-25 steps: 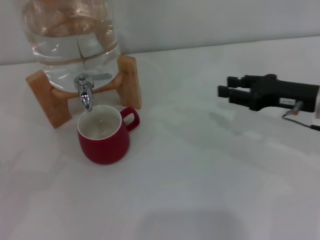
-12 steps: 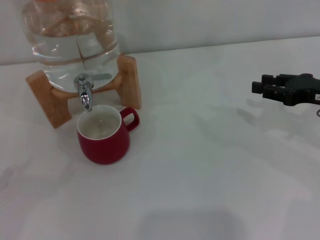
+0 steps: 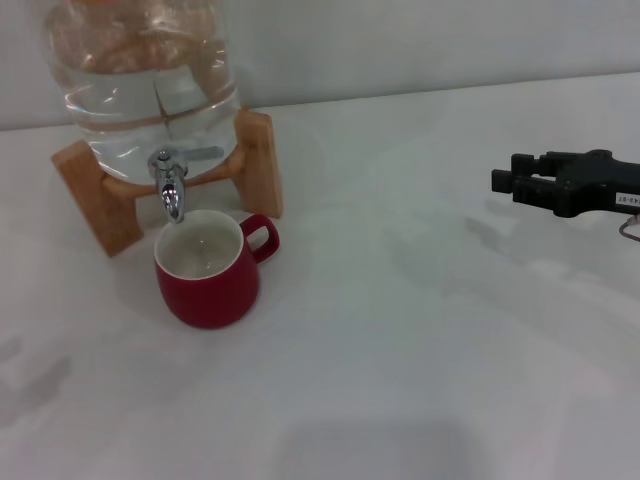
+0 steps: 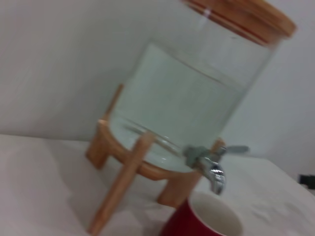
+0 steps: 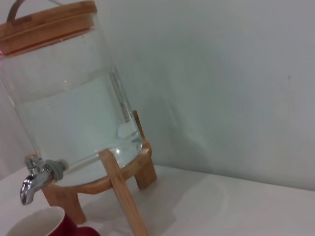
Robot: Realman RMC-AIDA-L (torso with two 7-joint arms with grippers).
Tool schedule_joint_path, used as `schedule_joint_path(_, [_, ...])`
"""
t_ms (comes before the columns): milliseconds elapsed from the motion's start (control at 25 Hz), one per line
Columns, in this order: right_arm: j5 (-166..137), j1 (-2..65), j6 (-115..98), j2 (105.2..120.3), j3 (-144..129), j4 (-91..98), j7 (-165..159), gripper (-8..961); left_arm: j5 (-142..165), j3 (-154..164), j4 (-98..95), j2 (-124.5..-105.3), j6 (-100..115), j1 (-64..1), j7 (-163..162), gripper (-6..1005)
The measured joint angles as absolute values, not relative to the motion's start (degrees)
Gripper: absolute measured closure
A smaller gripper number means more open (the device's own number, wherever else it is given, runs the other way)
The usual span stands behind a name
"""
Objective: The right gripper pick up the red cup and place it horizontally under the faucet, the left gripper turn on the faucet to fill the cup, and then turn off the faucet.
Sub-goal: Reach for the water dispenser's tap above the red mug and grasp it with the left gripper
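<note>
White counter [image 3: 400, 380] runs under everything I see, meeting a plain pale wall [image 3: 420, 45] behind. On it the red cup [image 3: 207, 270] stands upright, mouth up, directly below the faucet [image 3: 170, 185]. It is squat and rounded, dark red outside, glossy white inside, and its loop handle points toward my right and slightly back, toward the wooden stand [image 3: 255, 160]. I cannot tell from the head view how much water is in it.

The faucet is small and chrome, its spout aimed straight down over the far rim of the cup, with its flat lever lying roughly level and reaching out to my right. It is fitted to a clear water jar [image 3: 140, 80], partly filled, which rests on the stand; the wrist views show a wooden lid [image 5: 47, 24] on the jar.

My right end effector [image 3: 500, 181] hangs above the counter at the right edge, well apart from the cup, its long axis level and its fingers pointing toward the jar side. The fingers look slightly parted and hold nothing. My left end effector does not show in any view.
</note>
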State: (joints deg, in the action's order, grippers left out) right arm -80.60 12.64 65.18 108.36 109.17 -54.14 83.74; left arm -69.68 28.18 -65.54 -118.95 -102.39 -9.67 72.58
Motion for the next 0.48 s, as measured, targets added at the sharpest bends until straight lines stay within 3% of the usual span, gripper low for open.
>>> schedule_joint_path(480, [-81.49, 12.66, 63.86, 109.4, 109.23, -53.68, 84.63, 516, -59.25, 48.26, -97.72, -118.85, -107.74, -12.4, 53.19, 119])
